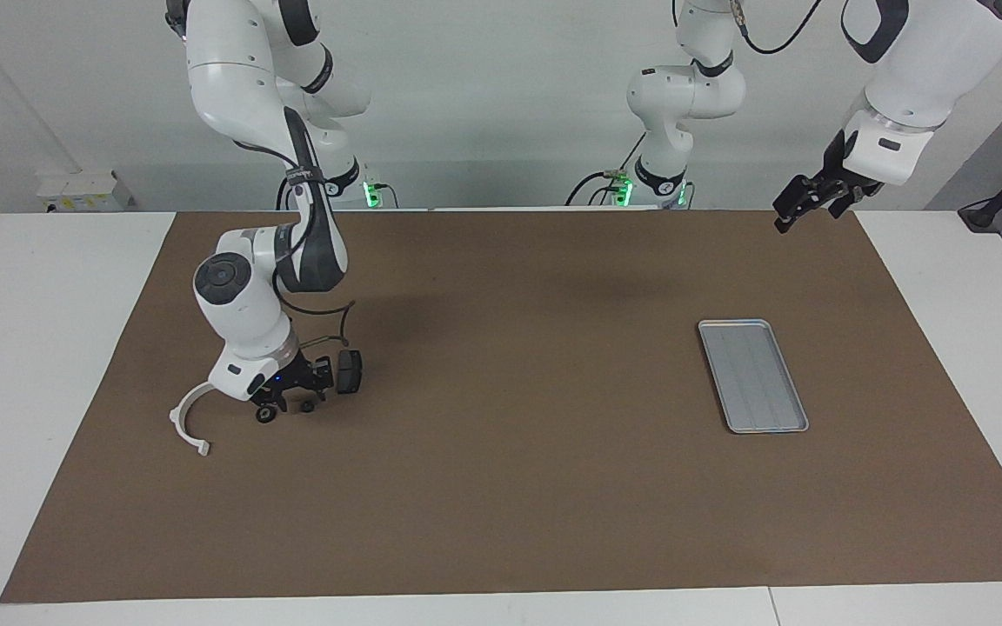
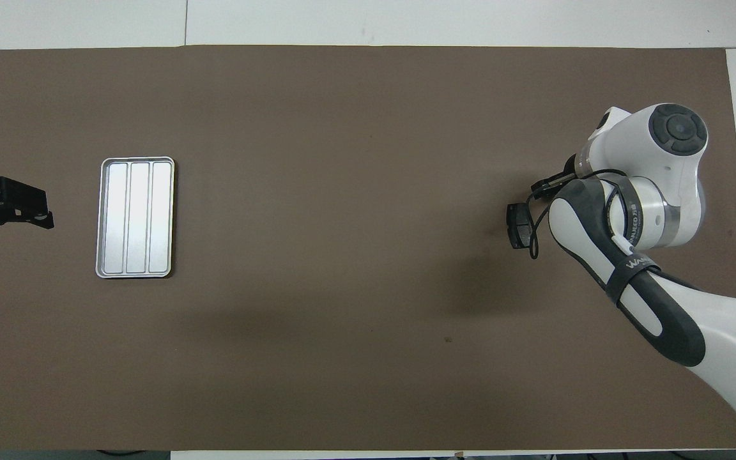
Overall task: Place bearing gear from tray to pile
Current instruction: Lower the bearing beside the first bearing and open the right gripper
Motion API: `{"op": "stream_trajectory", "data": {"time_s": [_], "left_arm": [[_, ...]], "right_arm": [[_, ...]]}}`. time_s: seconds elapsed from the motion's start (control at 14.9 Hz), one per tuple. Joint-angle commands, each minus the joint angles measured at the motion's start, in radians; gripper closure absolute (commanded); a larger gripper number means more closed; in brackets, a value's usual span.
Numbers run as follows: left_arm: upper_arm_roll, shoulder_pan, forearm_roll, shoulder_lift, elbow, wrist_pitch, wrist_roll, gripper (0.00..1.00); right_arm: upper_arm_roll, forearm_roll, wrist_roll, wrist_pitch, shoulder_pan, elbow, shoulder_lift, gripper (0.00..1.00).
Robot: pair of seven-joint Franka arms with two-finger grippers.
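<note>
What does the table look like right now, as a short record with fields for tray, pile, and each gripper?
tray: tray, nothing in it, toward the left arm's end
pile: white bracket, dark brake pad, small dark gear on the mat
right gripper: right gripper low at the pile, by the gear
left gripper: left gripper open, raised, waiting

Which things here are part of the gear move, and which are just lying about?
Job: tray, empty; white bracket, brake pad of the pile; small round dark part, likely the gear, at the right gripper.
Idle: brown mat; left gripper, open, waiting above mat's edge.
</note>
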State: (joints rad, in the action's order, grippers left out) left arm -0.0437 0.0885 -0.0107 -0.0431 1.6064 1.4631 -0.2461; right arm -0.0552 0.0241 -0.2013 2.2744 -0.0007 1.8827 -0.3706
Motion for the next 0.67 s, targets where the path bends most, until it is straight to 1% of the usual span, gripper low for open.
{"op": "stream_trajectory", "data": {"time_s": [0.0, 0.13, 0.27, 0.33, 0.47, 0.6], "left_arm": [[0.007, -0.007, -0.005, -0.021, 0.018, -0.009, 0.004, 0.00], [0.007, -0.007, -0.005, -0.023, 0.018, -0.007, 0.004, 0.00], [0.007, -0.007, -0.005, -0.021, 0.018, -0.007, 0.004, 0.00], [0.007, -0.007, -0.005, -0.021, 0.018, -0.009, 0.004, 0.00], [0.007, -0.007, -0.005, -0.023, 0.018, -0.009, 0.005, 0.00], [0.007, -0.007, -0.005, -0.021, 0.018, -0.007, 0.004, 0.00]], "right_arm": [[-0.012, -0.009, 0.034, -0.125, -0.010, -0.094, 0.035, 0.00], [-0.012, -0.009, 0.088, -0.182, -0.013, -0.132, 0.073, 0.00], [-0.012, -0.009, 0.096, -0.234, -0.016, -0.164, 0.116, 0.00], [-0.011, -0.009, 0.096, -0.278, -0.019, -0.194, 0.137, 0.00], [-0.005, -0.007, 0.099, -0.405, -0.018, -0.259, 0.173, 0.00], [-0.002, -0.006, 0.100, -0.490, -0.031, -0.280, 0.223, 0.00]]}}
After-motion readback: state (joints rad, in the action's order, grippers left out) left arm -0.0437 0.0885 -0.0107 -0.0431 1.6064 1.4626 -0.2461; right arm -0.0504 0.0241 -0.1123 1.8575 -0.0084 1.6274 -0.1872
